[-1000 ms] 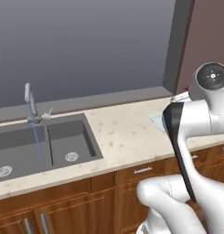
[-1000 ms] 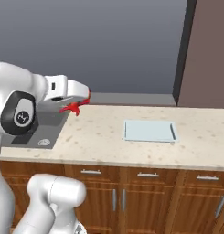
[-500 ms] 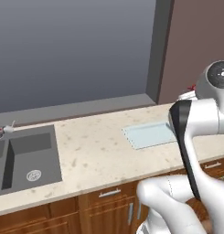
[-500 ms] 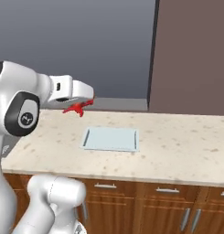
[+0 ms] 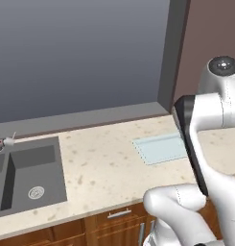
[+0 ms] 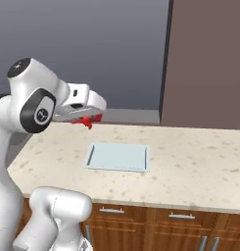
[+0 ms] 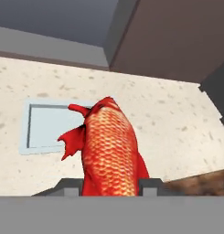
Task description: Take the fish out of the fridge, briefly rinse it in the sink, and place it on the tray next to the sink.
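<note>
My gripper [image 6: 87, 119] is shut on the fish [image 6: 85, 121], a small red-orange fish hanging from the jaws above the counter, just beyond the left end of the tray [image 6: 119, 157]. In the hand view the scaly fish [image 7: 109, 146] stands between my fingertips [image 7: 70, 185], with the pale blue-white tray [image 7: 42, 125] behind it to the left. From the left base view, the tray [image 5: 159, 148] lies on the counter beside my arm. The dark grey sink [image 5: 32, 175] is at the far left. The fridge is out of view.
A speckled beige counter [image 6: 195, 166] runs wide to the right of the tray. A tall brown panel [image 6: 207, 63] rises behind its right part, and a grey wall [image 5: 80, 53] backs the rest. Wooden drawers [image 6: 156, 215] sit below the counter edge.
The base has driven to the right: the sink has slid toward the left edge and the tray has come closer to my arm. The fish stays held in the shut gripper.
</note>
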Robot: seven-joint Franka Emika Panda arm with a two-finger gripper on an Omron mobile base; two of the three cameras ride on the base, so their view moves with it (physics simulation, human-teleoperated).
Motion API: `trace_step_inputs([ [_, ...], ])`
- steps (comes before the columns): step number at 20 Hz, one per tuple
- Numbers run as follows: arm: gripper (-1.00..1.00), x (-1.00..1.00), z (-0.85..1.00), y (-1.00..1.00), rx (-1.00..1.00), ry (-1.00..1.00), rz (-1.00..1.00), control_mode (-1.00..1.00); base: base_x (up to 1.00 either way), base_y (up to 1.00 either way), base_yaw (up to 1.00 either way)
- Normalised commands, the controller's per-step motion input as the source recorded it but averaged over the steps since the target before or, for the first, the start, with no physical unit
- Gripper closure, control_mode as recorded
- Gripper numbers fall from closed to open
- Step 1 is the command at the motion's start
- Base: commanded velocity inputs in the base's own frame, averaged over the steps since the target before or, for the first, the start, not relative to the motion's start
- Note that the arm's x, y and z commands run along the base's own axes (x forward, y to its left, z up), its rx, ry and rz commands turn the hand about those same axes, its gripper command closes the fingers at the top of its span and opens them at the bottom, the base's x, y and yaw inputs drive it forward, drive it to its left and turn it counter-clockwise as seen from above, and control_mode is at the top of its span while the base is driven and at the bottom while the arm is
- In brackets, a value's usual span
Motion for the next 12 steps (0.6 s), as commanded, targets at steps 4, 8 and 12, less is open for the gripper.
trace_step_inputs([
  [4,1.0,0.72,-0.29,-0.03,0.3,0.6,0.0,-1.0,0.0,0.0,0.0],
  [8,1.0,0.64,-0.49,-0.02,0.19,0.17,0.0,-1.0,0.0,0.0,0.0],
  [12,1.0,0.63,-0.73,-0.18,0.13,0.01,0.0,-1.0,0.0,0.0,0.0],
])
